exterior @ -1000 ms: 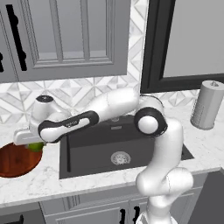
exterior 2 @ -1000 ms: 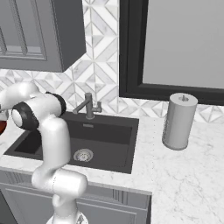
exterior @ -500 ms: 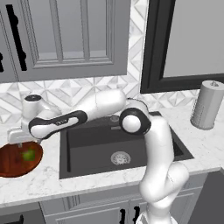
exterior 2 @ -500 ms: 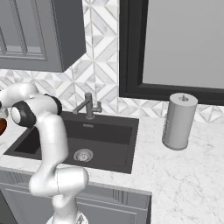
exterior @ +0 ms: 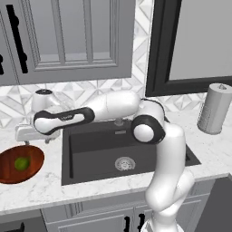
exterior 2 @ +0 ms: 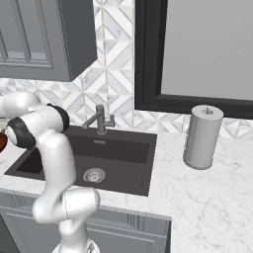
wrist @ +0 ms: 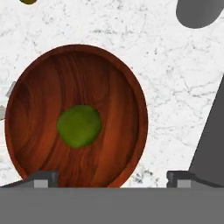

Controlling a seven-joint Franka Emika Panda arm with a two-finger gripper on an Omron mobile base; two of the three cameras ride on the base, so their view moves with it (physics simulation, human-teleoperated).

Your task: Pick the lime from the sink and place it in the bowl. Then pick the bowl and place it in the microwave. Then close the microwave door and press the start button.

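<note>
On the counter left of the sink (exterior: 122, 149), the lime (wrist: 79, 126) rests inside the bowl (wrist: 39, 96). Gripper (wrist: 111, 178) spread wide above, empty. Risk: a one-sided rim grip (glossy wood) may tip the bowl and spill the lime.

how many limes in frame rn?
1. The lime lies near the middle of the wooden bowl, on the counter left of the sink. None show in the sink basin, though the arm hides part of it.
</note>
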